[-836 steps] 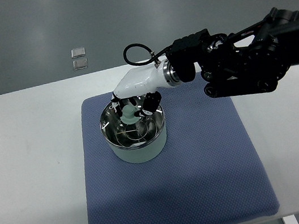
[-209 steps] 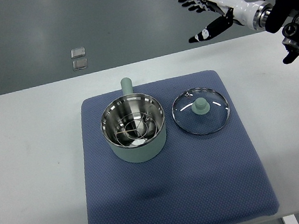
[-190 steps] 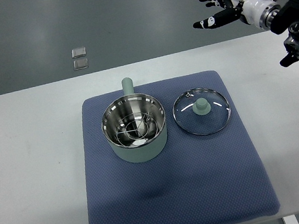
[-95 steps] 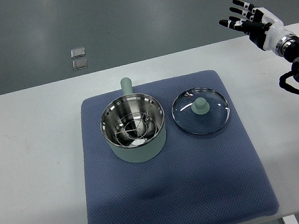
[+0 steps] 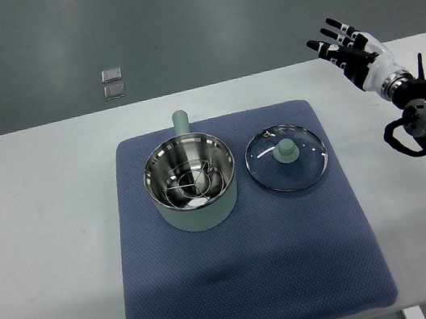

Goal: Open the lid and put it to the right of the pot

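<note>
A blue textured mat (image 5: 250, 284) is lying across the middle of the white desk (image 5: 50, 260), its near edge reaching almost to the desk's front. On the mat's left half, a pale green pot (image 5: 192, 183) is standing upright and uncovered, showing a shiny steel interior with a wire rack sitting inside; its green handle (image 5: 180, 121) is pointing away toward the far side. Just beside the pot on its right, not touching it, the glass lid (image 5: 286, 157) is lying flat on the mat with its green knob (image 5: 283, 150) facing up and its metal rim showing all round. Farther right, the right arm is coming in from the picture's right edge over the desk's far right corner. The right hand (image 5: 346, 49) is hanging well apart from the lid, fingers spread out and holding nothing. Beyond the desk, two small square objects (image 5: 113, 83) are lying on the grey floor (image 5: 214, 20).
</note>
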